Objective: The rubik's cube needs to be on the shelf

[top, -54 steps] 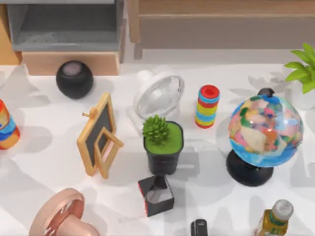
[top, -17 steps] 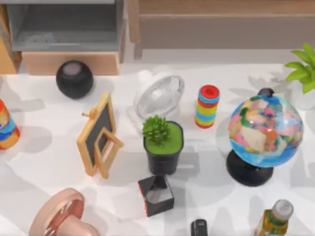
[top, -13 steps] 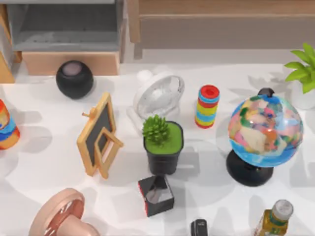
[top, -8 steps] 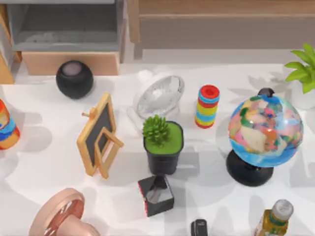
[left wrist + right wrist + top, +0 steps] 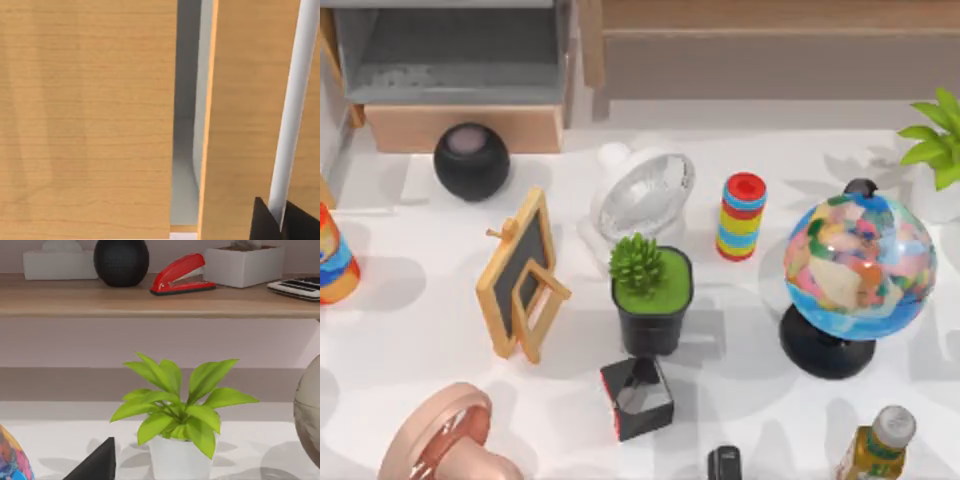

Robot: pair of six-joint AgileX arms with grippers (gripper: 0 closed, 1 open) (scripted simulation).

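White table point(image 5: 440, 340) crowded with objects, shelf point(image 5: 770, 50) behind; pincer states cannot be told.

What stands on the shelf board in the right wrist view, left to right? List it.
On the shelf: white box → black sphere → red stapler → white planter → dark keypad.

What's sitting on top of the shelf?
On the shelf sit a red stapler, a black round speaker, a white box holding something I can't make out, a pale box and a keyboard's edge. No rubik's cube among them.
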